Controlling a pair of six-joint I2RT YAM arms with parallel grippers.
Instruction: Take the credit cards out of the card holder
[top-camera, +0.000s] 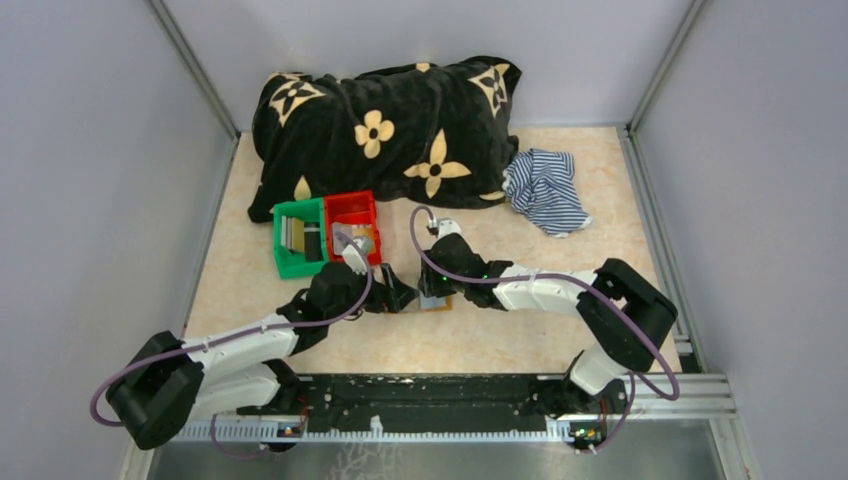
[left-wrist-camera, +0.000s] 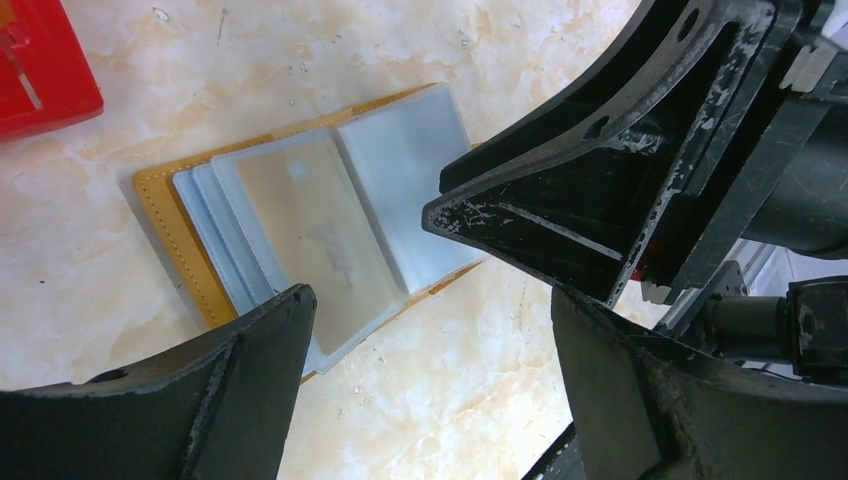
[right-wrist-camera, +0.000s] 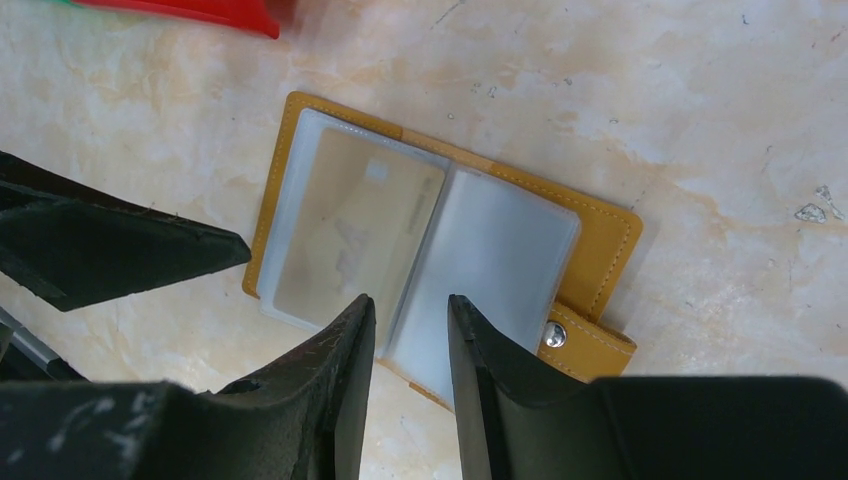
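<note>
The card holder (right-wrist-camera: 605, 240) is lying open on the marble-patterned tabletop (right-wrist-camera: 700, 120), just in front of the red bin (top-camera: 350, 208). Its tan cover is facing down and its cloudy plastic sleeves (right-wrist-camera: 490, 260) are facing up. From the top camera it is showing only as a small patch of pale plastic with a tan edge, because both arms are meeting over it and covering nearly all of it.

One pale card (right-wrist-camera: 350, 230) is sitting inside the sleeve on the half away from the snap tab (right-wrist-camera: 585, 345). Its print is blurring behind the plastic and cannot be read. Whether more cards are lying in the sleeves underneath cannot be told.

The left fingers (left-wrist-camera: 250, 380) are standing spread wide with nothing between them, one tip overlapping the holder's edge; it is not touching. The right fingers (right-wrist-camera: 330, 390) are standing close together with a narrow gap, over the middle fold where the sleeves meet. Their own bulk is hiding whether the tips are reaching the plastic. One right finger is also crossing the left wrist view and hiding a corner of the holder.

The green bin (top-camera: 283, 245) beside the red one is holding flat things too small to make out.
</note>
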